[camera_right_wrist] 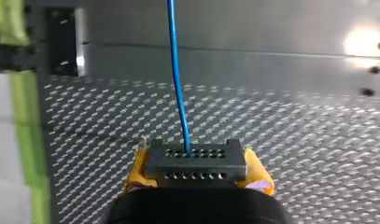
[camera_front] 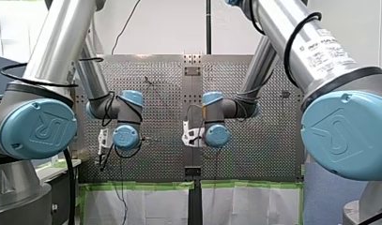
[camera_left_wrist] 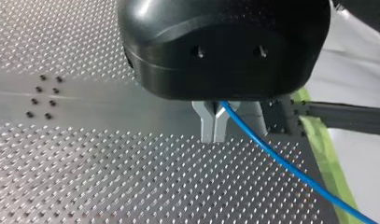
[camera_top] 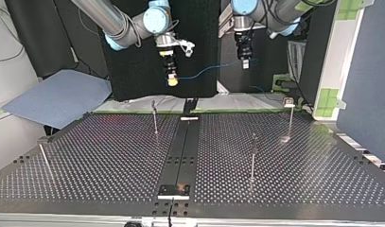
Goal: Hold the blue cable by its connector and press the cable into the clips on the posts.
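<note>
**A:** Front view, what are you logging?

**B:** Both arms are reaching out over the silver perforated metal table [camera_front: 151, 93], with their wrists close together near the middle. The grippers are pointing away from the camera, so I cannot tell their state from here.

**A:** Top view?

**B:** My right gripper [camera_top: 171, 82] is hanging left of centre and my left gripper [camera_top: 245, 65] right of it, both high over the table's far edge. The thin blue cable [camera_top: 204, 70] is sagging slightly in the air between them. Four slender metal posts [camera_top: 253, 156] are standing on the table, carrying small clips [camera_top: 288, 100] at their tops. The cable is touching none of them and is hanging well apart from all four.

**A:** Left wrist view?

**B:** The metal fingers [camera_left_wrist: 207, 128] are pinching narrow on the cable, which is running off past them above the table.

**A:** Right wrist view?

**B:** The yellow pads [camera_right_wrist: 137, 170] are clamping the dark grey rectangular connector [camera_right_wrist: 197, 163] from both sides. The cable is leaving its holed face and heading straight ahead.

**A:** Progress?

**B:** My judgement is that the holding step is done: one gripper is gripping the connector and the other is guiding the line. The pressing has not yet begun and no clip is filled, so all the routing is left. The span is needing to come down and nearer, onto the first post.
</note>
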Available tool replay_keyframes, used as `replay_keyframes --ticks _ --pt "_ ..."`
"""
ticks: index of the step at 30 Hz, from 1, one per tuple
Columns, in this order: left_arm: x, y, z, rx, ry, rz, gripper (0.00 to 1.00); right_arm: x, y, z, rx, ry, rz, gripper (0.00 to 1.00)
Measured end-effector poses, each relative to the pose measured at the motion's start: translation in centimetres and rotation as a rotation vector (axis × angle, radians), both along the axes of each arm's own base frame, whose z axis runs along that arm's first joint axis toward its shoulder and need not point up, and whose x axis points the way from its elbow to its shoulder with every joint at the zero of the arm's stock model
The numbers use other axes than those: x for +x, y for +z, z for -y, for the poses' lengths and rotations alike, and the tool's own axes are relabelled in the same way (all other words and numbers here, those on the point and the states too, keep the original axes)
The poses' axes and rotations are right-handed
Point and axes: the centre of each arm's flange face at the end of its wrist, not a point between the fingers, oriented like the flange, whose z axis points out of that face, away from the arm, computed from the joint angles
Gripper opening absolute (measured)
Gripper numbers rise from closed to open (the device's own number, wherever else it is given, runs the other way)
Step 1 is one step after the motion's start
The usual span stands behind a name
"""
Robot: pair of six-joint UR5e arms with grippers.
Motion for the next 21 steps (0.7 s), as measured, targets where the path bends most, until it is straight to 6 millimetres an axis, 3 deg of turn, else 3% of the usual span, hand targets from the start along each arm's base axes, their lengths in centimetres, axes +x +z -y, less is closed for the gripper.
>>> replay_keyframes --ticks 9,21 --pt "0.6 2.9 -0.6 -0.047 0.041 0.024 0.0 1.9 6.2 1.1 -0.057 0.039 0.058 0.0" --pt "4.0 9.4 0.1 -0.117 0.063 0.121 0.0 4.0 9.8 1.9 -0.084 0.08 0.074 0.0"
